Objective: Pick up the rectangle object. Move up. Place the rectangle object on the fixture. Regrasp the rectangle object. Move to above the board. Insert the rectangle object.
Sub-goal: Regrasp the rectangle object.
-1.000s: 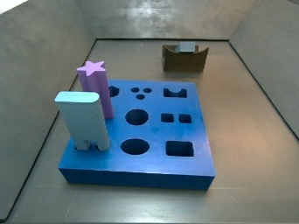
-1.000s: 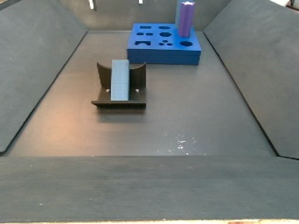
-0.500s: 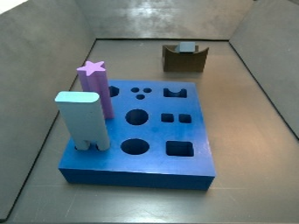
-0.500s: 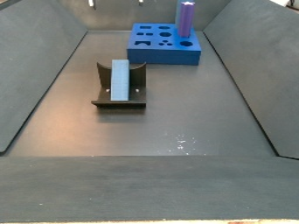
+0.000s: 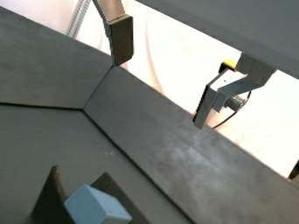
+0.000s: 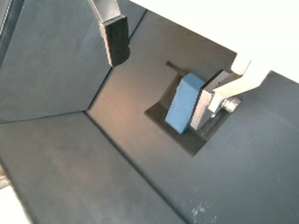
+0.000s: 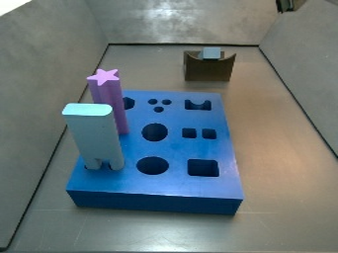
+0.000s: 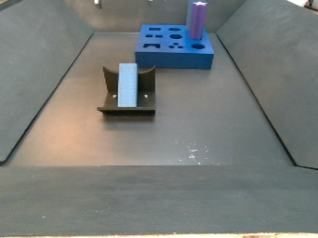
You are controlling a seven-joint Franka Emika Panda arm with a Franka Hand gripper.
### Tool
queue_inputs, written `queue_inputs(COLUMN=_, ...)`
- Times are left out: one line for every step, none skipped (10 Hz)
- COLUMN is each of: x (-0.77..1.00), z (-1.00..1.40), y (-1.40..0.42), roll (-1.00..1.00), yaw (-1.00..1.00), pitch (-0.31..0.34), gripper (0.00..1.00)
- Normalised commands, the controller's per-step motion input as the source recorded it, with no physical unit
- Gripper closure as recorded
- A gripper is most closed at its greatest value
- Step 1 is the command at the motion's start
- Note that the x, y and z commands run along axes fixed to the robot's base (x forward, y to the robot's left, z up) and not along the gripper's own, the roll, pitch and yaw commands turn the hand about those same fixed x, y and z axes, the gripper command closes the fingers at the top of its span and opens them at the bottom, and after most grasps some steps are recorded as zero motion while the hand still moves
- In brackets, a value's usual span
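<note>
Lying in the fixture (image 8: 126, 91), the rectangle object (image 8: 126, 85) sits below the empty, spread claw (image 6: 170, 63).

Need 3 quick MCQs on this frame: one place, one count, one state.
1. Where is the rectangle object?
A. flat on the floor
B. lying in the fixture
C. held in the air

2. How many pieces stand in the board?
A. one
B. two
C. four

3. What state is the gripper, up above the fixture?
A. open and empty
B. shut on the bar
C. shut on nothing

Answers:
1 B: a side view shows the bar resting in the cradle's notch.
2 B: only the purple star post and the pale blue block stand there.
3 A: both wrist views show the fingers wide apart with nothing between them.
</note>
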Motion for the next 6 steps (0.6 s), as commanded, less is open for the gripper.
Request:
queue_inputs(x=0.09, z=-0.02, y=-0.05, roll=0.86, yaw=0.13, pitch=0.214, gripper=0.00)
queue_inputs(x=0.09, z=-0.02, y=-0.04, roll=0.58, yaw=0.15, pitch=0.193, gripper=0.00)
queue_inputs(x=0.08, z=-0.01, y=-0.04, roll=0.43, yaw=0.17, pitch=0.166, gripper=0.00)
queue_inputs(x=0.03, z=-1.00, y=0.07, roll=0.14, yaw=0.28, pitch=0.108, gripper=0.00)
queue_inputs(x=0.03, z=-1.00, y=0.07, roll=0.12, yaw=0.28, pitch=0.089, gripper=0.00)
queue_inputs(x=0.05, z=-1.00, y=0.07, roll=0.10, yaw=0.25, pitch=-0.002, gripper=0.00)
